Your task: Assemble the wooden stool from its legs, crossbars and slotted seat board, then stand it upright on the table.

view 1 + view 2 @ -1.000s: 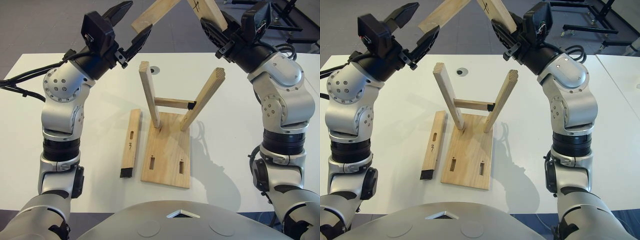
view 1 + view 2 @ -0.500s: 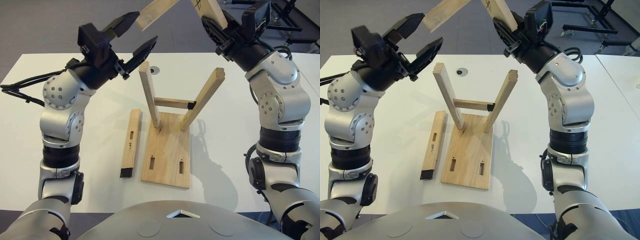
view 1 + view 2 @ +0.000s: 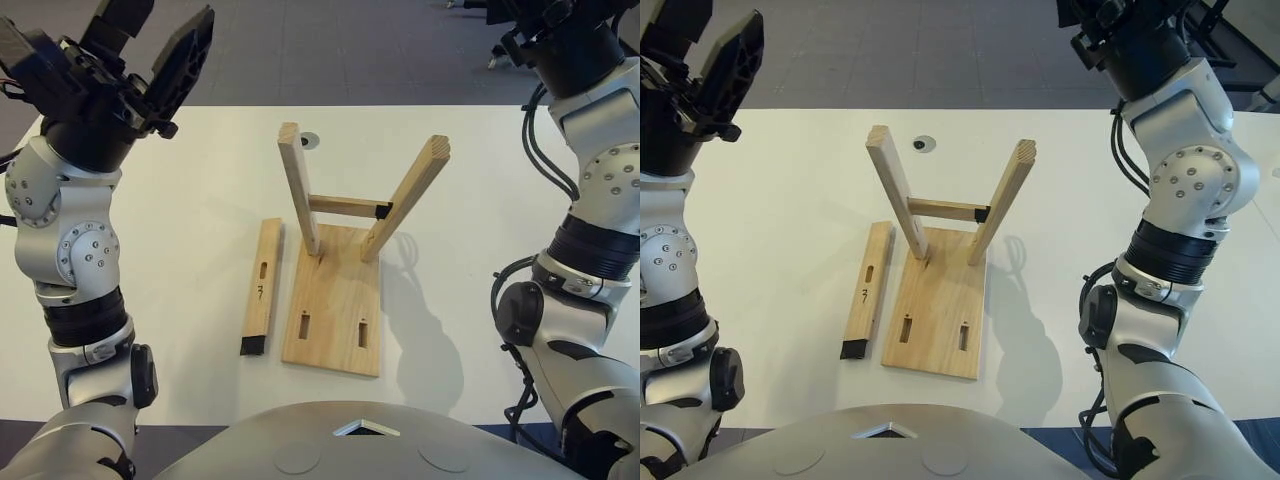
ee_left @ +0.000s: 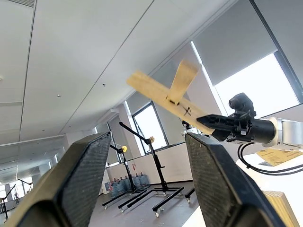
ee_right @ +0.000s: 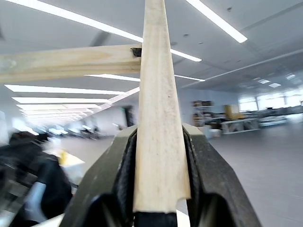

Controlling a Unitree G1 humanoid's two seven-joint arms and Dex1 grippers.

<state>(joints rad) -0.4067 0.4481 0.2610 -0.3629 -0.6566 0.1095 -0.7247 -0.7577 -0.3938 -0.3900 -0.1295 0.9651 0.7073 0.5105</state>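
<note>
The slotted seat board (image 3: 333, 300) lies flat mid-table. Two legs (image 3: 298, 185) (image 3: 405, 200) stand slanted in its far slots, joined by a crossbar (image 3: 345, 207). A loose slotted wooden piece (image 3: 261, 287) lies just left of the board. My left gripper (image 3: 150, 40) is raised high over the table's far left, open and holding nothing. My right gripper (image 5: 161, 156) is raised at the far right, shut on a second wooden leg (image 5: 158, 94) that has a crossbar (image 5: 66, 61) fixed across it. The left wrist view shows that leg-and-crossbar piece (image 4: 165, 97) held up in the air.
The white table (image 3: 500, 200) has bare room on both sides of the board. A small round hole (image 3: 308, 141) sits near its far edge, behind the standing legs. Dark floor lies beyond the far edge.
Both arms have risen. The right gripper carried its leg-and-crossbar piece up past the top of the head views. The left gripper swung up and to the left, away from that piece, staying open.
</note>
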